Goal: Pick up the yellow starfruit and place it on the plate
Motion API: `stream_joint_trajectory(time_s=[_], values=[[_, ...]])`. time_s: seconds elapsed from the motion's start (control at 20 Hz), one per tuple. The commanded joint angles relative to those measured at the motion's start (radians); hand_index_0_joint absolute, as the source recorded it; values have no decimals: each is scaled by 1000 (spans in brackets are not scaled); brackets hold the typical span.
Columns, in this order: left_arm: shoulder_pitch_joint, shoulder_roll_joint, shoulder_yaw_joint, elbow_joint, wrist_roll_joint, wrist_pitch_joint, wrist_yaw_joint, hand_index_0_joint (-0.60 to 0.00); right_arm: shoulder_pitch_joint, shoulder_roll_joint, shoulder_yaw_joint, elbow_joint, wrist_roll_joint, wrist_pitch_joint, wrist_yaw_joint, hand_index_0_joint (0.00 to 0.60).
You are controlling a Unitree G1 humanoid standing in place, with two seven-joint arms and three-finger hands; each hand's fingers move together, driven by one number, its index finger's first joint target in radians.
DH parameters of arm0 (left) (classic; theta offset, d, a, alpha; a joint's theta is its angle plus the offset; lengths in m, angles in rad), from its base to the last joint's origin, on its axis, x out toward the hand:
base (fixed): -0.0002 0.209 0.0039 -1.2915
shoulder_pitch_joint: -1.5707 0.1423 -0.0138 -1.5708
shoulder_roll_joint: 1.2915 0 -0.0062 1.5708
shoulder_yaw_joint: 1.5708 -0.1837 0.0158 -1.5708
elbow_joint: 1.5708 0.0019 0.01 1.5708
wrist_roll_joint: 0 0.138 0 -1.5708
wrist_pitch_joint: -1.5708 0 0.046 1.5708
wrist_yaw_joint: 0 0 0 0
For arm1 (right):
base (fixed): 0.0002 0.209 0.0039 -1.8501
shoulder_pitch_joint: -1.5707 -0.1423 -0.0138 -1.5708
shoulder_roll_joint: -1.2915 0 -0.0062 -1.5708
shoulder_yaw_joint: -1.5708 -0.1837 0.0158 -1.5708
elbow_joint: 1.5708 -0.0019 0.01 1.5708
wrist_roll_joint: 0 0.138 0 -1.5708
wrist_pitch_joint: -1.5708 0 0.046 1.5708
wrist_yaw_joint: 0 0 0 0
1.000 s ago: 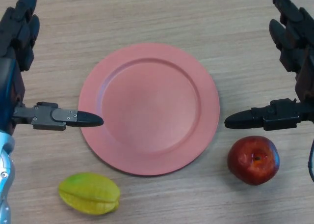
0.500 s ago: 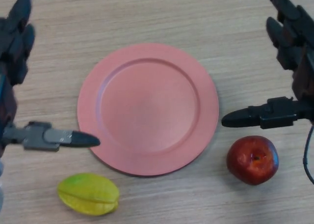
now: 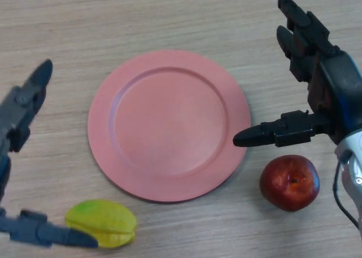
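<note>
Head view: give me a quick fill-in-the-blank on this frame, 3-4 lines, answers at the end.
1. The plate holds ____ fruit.
2. The yellow starfruit lies on the table nearest the robot's ____ hand.
3. The red apple sits just below the thumb of the ____ hand.
4. Both hands have their fingers ____, holding nothing.

Missing words: no; left; right; open

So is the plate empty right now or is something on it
Empty. The plate shows bare pink surface; the starfruit and apple both sit on the table beside it.
</note>
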Motion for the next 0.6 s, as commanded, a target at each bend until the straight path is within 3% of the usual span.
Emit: stream_joint_trajectory(time_s=[0.05, 0.3, 0.6], values=[[37, 15, 11, -14, 57, -185, 79, 0, -46, -2, -28, -38, 3, -140, -21, 0], [109, 15, -33, 166, 189, -412, 221, 0, -46, -4, -33, -27, 25, -156, -19, 0], [124, 15, -85, 297, 279, -530, 279, 0, -38, -1, -30, -19, 36, -178, -28, 0]])
